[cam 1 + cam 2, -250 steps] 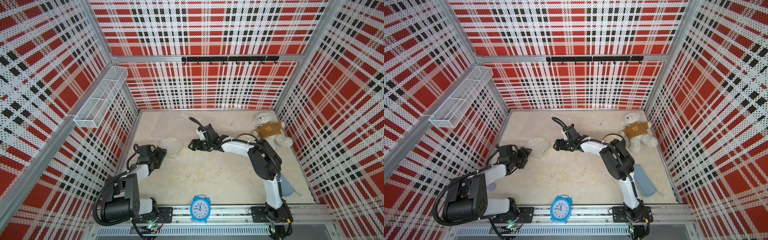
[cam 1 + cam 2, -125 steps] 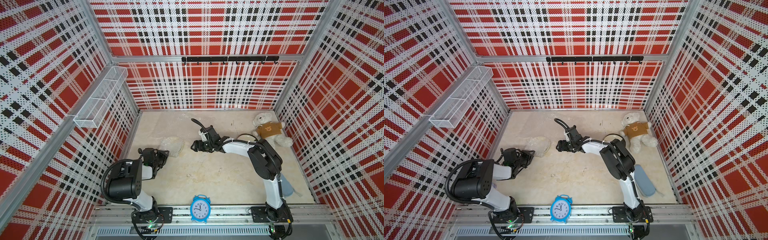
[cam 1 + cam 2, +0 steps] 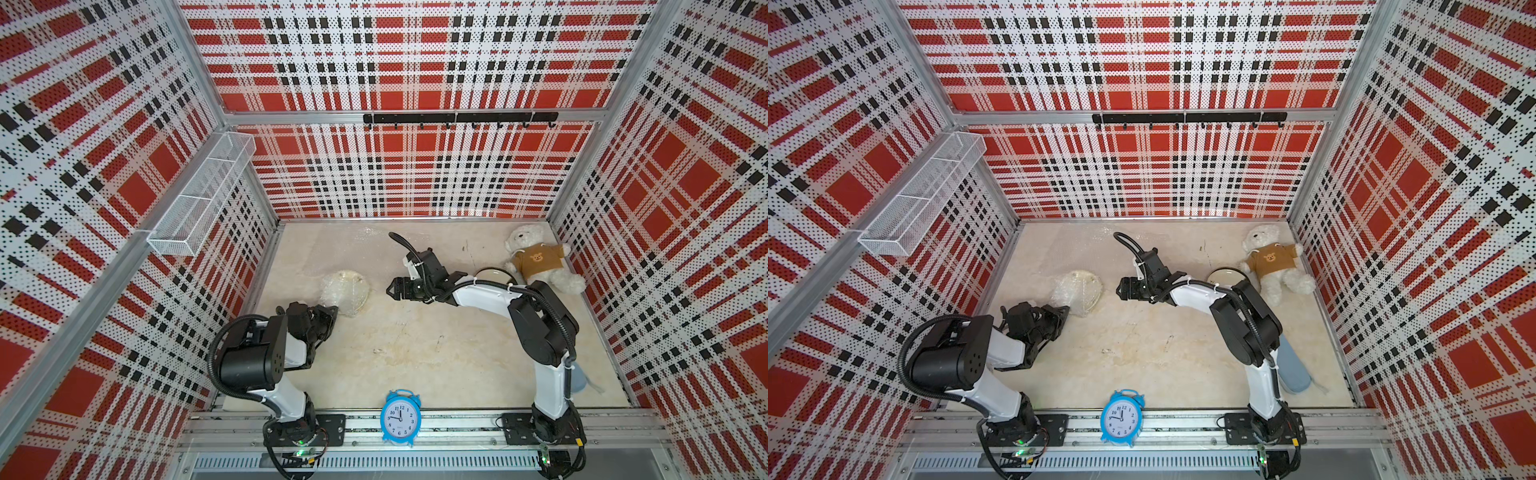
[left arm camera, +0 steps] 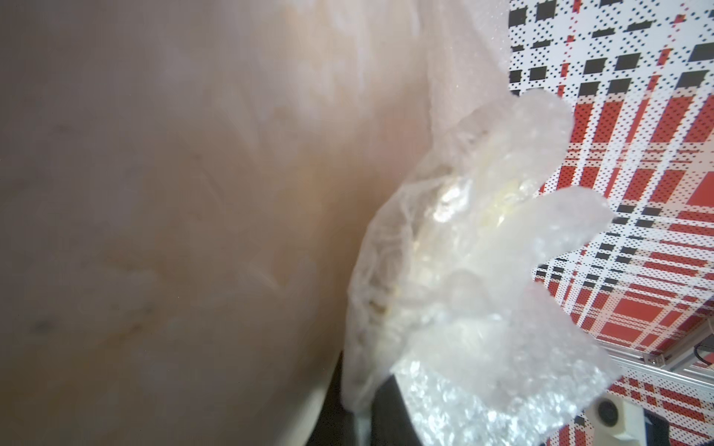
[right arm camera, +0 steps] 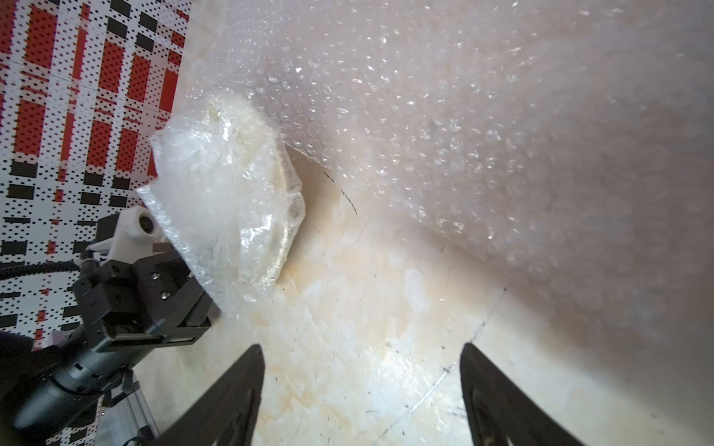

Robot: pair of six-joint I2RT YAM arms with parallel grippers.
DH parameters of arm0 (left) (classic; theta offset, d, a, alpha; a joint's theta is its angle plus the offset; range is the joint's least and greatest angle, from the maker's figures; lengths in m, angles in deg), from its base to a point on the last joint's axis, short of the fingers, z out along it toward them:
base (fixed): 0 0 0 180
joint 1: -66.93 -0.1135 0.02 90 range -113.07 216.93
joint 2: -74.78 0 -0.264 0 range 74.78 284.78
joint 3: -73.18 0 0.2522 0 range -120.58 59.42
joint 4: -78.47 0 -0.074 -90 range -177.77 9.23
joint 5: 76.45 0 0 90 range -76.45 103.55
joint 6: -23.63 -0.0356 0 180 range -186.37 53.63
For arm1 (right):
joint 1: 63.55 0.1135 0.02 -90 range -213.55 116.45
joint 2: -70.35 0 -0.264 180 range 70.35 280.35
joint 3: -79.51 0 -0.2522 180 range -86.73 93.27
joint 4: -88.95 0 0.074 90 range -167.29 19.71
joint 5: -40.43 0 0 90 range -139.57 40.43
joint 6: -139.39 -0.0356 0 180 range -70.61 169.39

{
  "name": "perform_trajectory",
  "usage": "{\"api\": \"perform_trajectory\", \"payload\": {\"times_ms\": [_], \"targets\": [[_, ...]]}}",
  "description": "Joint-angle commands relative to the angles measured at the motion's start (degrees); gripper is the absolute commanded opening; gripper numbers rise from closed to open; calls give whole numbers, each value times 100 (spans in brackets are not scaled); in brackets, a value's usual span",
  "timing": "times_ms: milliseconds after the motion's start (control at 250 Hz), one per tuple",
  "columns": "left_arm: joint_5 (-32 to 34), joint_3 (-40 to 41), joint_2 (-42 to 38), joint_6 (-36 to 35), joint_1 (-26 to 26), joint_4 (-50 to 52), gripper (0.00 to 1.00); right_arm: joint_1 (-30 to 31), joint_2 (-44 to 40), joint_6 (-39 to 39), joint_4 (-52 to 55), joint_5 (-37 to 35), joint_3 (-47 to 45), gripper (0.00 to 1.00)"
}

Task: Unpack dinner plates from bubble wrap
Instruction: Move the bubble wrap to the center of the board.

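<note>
One dinner plate, cream, lies wrapped in crinkled bubble wrap [image 3: 345, 291] [image 3: 1077, 291] at the table's left middle. My left gripper [image 3: 331, 311] [image 3: 1064, 310] sits at the bundle's near edge, shut on a flap of the bubble wrap [image 4: 463, 278]; in the left wrist view the left gripper [image 4: 365, 415] pinches the film between dark fingers [image 4: 388, 419]. My right gripper [image 3: 392, 289] [image 5: 363, 386] hangs open just right of the bundle [image 5: 232, 193], holding nothing. A bare plate [image 3: 492, 273] [image 3: 1224, 276] lies by the teddy, partly hidden by the right arm.
A loose flat sheet of bubble wrap [image 5: 444, 116] [image 3: 353, 245] lies at the back of the table. A teddy bear [image 3: 536, 259] sits at the back right. A blue alarm clock [image 3: 400, 417] stands on the front rail, and a pale blue object [image 3: 1293, 370] lies behind the right arm's base.
The left gripper has moved up to the bundle and closed on the wrap's edge. The right gripper has drifted slightly to the right and stays open.
</note>
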Motion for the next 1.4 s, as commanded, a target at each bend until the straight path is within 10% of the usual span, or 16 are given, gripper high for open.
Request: {"api": "perform_trajectory", "payload": {"times_ms": [0,676,1145,1393], "targets": [[-50,-108,-583,-167,29,543,8,-47,-276,58,-150,-92,-111,83],[-99,-976,-2108,-1588,1493,4732,15,-324,-1001,169,60,-91,-748,83],[-1250,-2874,108,-2921,2773,4797,18,-862,-1897,283,334,175,-1720,81],[-877,-3338,359,-3061,3017,4864,38,-989,-2374,152,453,-78,-2312,79]]}}
